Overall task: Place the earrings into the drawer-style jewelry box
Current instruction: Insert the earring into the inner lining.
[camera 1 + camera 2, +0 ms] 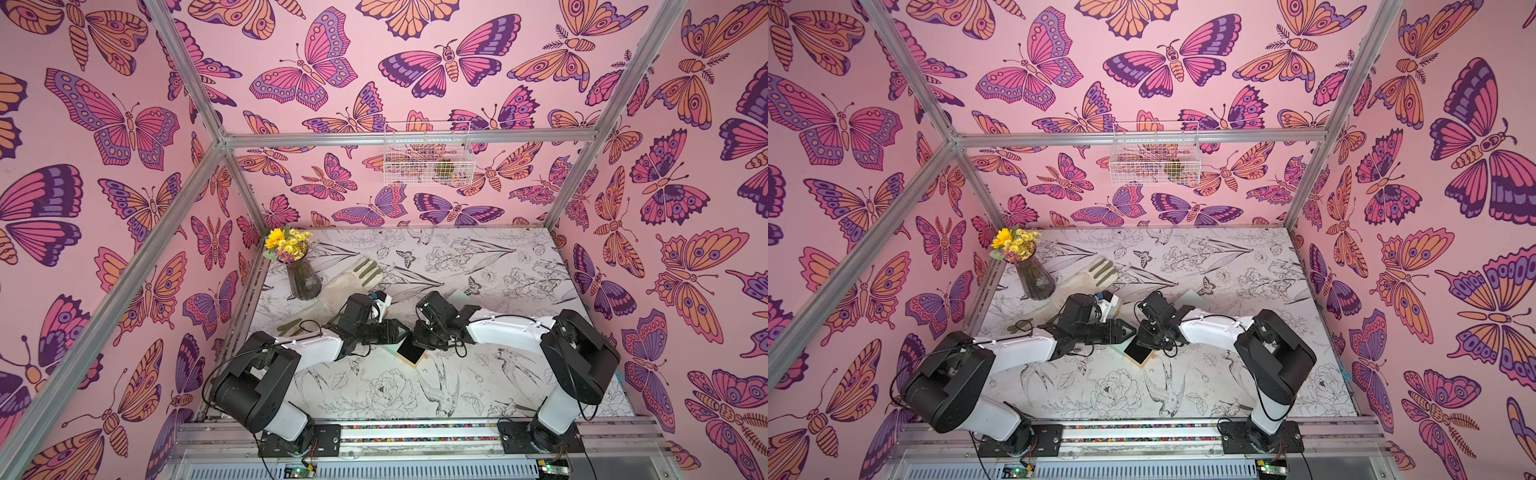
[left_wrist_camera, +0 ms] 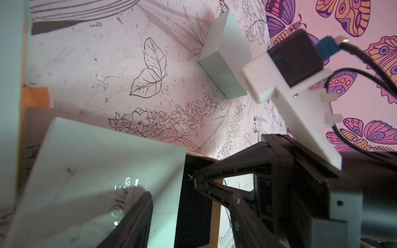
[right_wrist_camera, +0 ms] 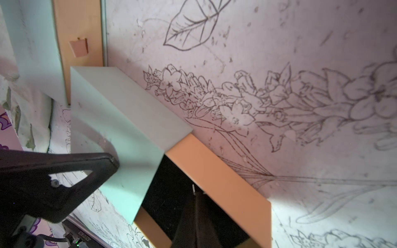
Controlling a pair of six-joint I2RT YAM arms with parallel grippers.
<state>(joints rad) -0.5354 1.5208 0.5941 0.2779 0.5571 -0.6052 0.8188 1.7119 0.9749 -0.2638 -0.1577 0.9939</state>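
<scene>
The jewelry box (image 1: 409,353) (image 1: 1139,353) lies mid-table, its tan drawer (image 3: 214,171) pulled out of a mint sleeve (image 3: 120,120) (image 2: 96,182) and showing a black lining. My left gripper (image 1: 401,328) (image 2: 191,199) is closed across the sleeve, one finger (image 2: 133,219) lying on its top. My right gripper (image 1: 415,336) (image 3: 196,195) is shut, its tips hanging just above the black lining. A tiny silvery earring (image 3: 194,189) (image 2: 190,177) sticks out of those tips. I see no other earrings.
A second mint box (image 2: 223,64) (image 1: 463,297) lies behind the right arm. Another mint and tan piece (image 3: 32,43) stands close to the sleeve. Pale gloves (image 1: 353,278) and a flower vase (image 1: 303,282) sit at the back left. A wire basket (image 1: 428,153) hangs on the back wall.
</scene>
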